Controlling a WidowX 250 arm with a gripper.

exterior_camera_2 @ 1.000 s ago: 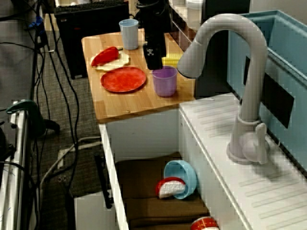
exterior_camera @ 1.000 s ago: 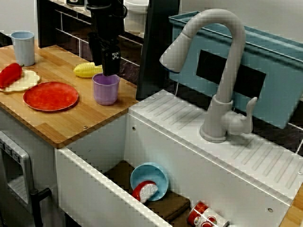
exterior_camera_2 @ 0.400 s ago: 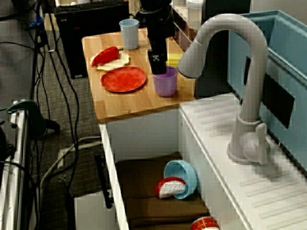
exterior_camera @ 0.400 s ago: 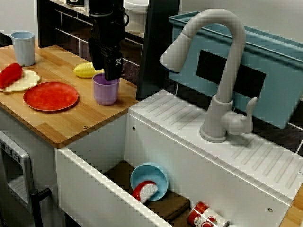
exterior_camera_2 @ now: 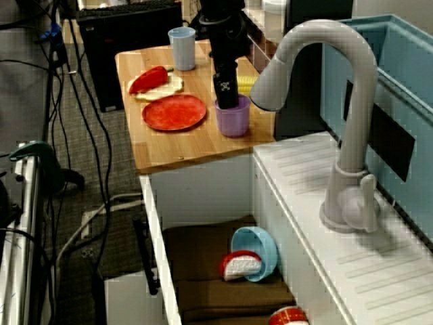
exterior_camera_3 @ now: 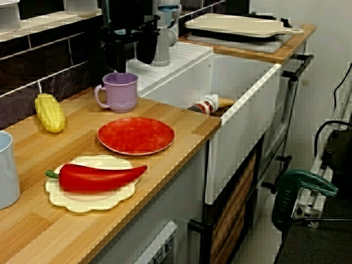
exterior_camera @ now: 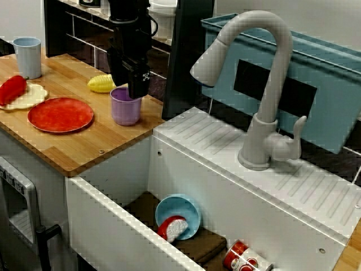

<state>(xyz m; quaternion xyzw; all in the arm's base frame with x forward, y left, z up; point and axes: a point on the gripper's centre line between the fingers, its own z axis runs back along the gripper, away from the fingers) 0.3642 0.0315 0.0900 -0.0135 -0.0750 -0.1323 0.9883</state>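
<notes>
White sink [exterior_camera: 121,195] set right beside wood counter [exterior_camera: 84,148] in the view facing the faucet. Gray faucet [exterior_camera: 265,84] on sink's back ledge, blue bin [exterior_camera: 324,79] behind it. Black arm down from top of pic, gripper [exterior_camera: 135,94] right over purple mug [exterior_camera: 125,112], tips approx at rim level. In the view from above, gripper [exterior_camera_2: 227,101] overlaps mouth of mug [exterior_camera_2: 233,118]; can't tell if tips touch the wall. In the view from the counter end, fingers [exterior_camera_3: 147,50] of gripper [exterior_camera_3: 131,63] spread apart just above mug [exterior_camera_3: 122,91], nothing btwn them. Mug upright on counter near the back wall, close to sink corner, handle toward corn [exterior_camera: 102,83]. Red plate [exterior_camera: 60,114] just beside mug on the front side, not touching. Cream plate [exterior_camera_3: 91,195] w/ red pepper [exterior_camera_3: 99,177] lying on it, further along. Corn at the wall side, near mug but apart. Light-blue cup [exterior_camera: 28,56] at far end. Down in sink: blue bowl [exterior_camera: 181,212] tipped on its side on brown mat [exterior_camera: 203,245], red-and-white can [exterior_camera: 240,257] near it.
</notes>
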